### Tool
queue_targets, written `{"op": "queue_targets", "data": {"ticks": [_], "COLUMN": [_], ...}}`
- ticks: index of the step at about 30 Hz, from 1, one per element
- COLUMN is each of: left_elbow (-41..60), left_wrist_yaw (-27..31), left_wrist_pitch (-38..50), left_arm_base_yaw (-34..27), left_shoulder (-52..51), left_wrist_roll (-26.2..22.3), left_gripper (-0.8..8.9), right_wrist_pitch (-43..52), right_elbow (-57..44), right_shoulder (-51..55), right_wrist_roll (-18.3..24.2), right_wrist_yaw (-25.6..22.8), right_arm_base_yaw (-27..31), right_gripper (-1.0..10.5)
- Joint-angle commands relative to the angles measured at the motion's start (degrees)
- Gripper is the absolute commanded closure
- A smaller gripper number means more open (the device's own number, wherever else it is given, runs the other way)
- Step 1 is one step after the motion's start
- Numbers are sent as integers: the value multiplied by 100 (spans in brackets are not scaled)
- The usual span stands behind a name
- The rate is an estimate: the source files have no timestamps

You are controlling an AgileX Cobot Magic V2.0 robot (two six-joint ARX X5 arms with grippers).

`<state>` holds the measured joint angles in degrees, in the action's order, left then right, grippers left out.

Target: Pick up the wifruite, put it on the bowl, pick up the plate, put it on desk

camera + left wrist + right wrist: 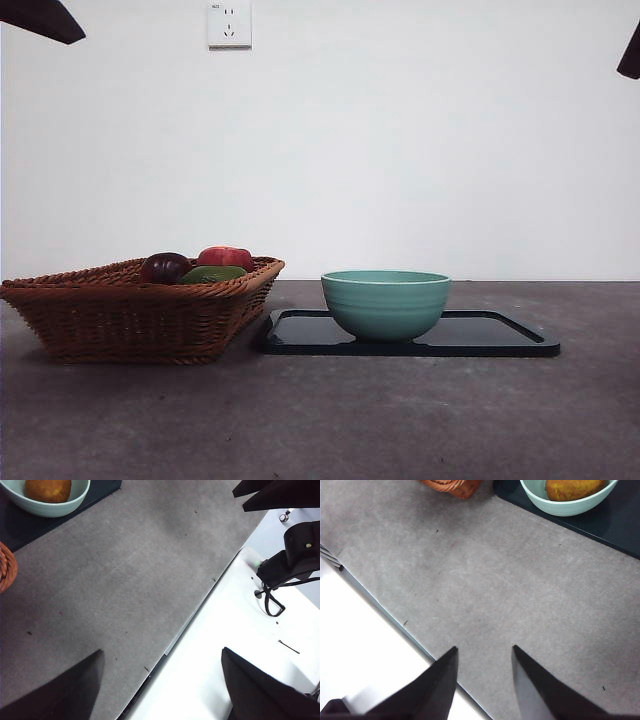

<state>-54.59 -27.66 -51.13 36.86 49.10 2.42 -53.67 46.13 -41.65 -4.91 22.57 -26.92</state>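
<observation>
The mint-green bowl (pixel 385 303) stands on a glossy black tray (pixel 480 335) on the dark grey desk (pixel 350 420). The brownish-orange wifruite (pixel 48 490) lies inside the bowl (pixel 45 507). It also shows in the right wrist view (pixel 572 489), inside the bowl (pixel 560 507). In the front view the bowl's wall hides it. My left gripper (pixel 162 680) is open and empty above the desk's edge, away from the bowl. My right gripper (pixel 484 649) is open and empty over bare desk (pixel 495 590), well short of the tray (pixel 620 522).
A brown wicker basket (pixel 130 310) stands left of the tray, holding a red apple (pixel 226 257), a dark purple fruit (pixel 165 266) and a green one (pixel 212 273). Black arm tips show at the top corners (pixel 40 18) (pixel 630 55). A white surface (pixel 240 645) borders the desk.
</observation>
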Motion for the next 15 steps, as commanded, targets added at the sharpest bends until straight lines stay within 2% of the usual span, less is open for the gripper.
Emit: {"op": "queue_targets", "data": {"ticks": [1,8,15], "left_elbow": [-50,-50,-120], "left_wrist_yaw": [-46,-46,26], "left_wrist_pitch": [37,85,903], "left_arm_base_yaw": [28,28,28], "left_shoulder": [26,26,221], "left_wrist_roll": [-72,-72,0], "left_gripper": [439,439,439], "right_wrist_pitch": [52,52,55], "right_elbow": [57,57,57], "right_shoulder": [-17,-17,-17], "right_wrist_roll": [-42,-42,-42], "right_wrist_yaw": [33,35,33], "right_arm_base_yaw": [-33,-33,-33], "right_gripper": [774,774,774]}}
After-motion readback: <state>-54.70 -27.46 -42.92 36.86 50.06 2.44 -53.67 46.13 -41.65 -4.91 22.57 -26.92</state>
